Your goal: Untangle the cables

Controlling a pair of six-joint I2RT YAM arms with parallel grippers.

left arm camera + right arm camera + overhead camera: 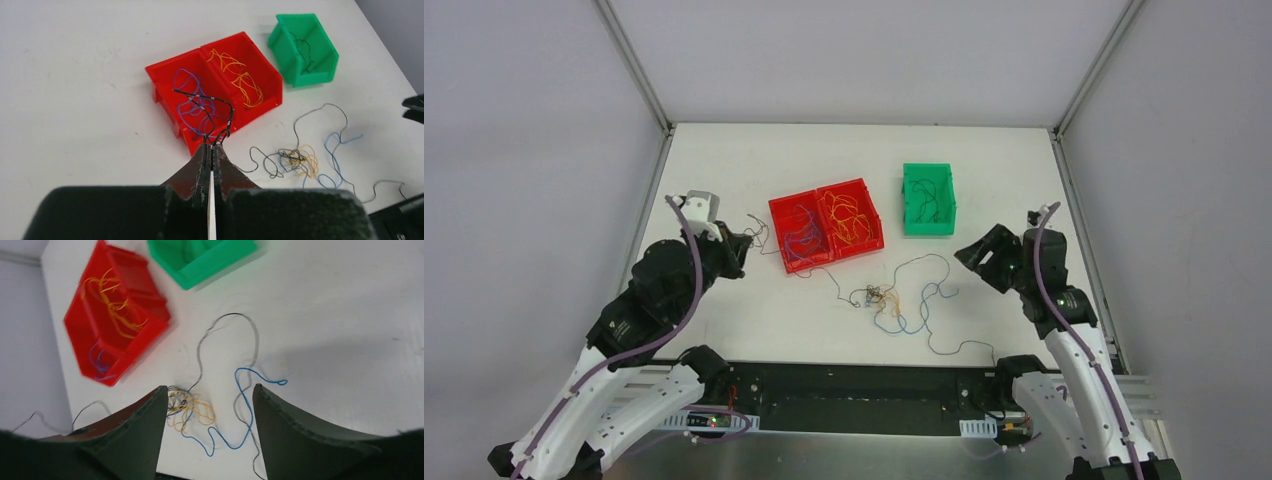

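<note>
**Cables [879, 297]: feather-light, limp, snagged in one small knot**

Most of the loose wires lie on the white table [724, 160] just on the near side of the red double bin [816, 192], orange, blue and black strands crossing in a tight clump with long tails trailing away from the bin. They look hair-thin and springy. They will probably weigh nothing, hold their curls and slide out of a loose pinch, and a hard tug could tighten the knot. The best hold is likely on a free tail well clear of the clump.

The left gripper [212, 147] hangs beside the red bin's left end, jaws pressed together on a kinked black wire [210, 102] that arches over the bin's blue-filled compartment.

The right gripper [210, 389] hovers beyond the knot from the red bin, on its green-bin [929, 228] side. Its jaws are spread and hold nothing, and the clump shows between them below.
</note>
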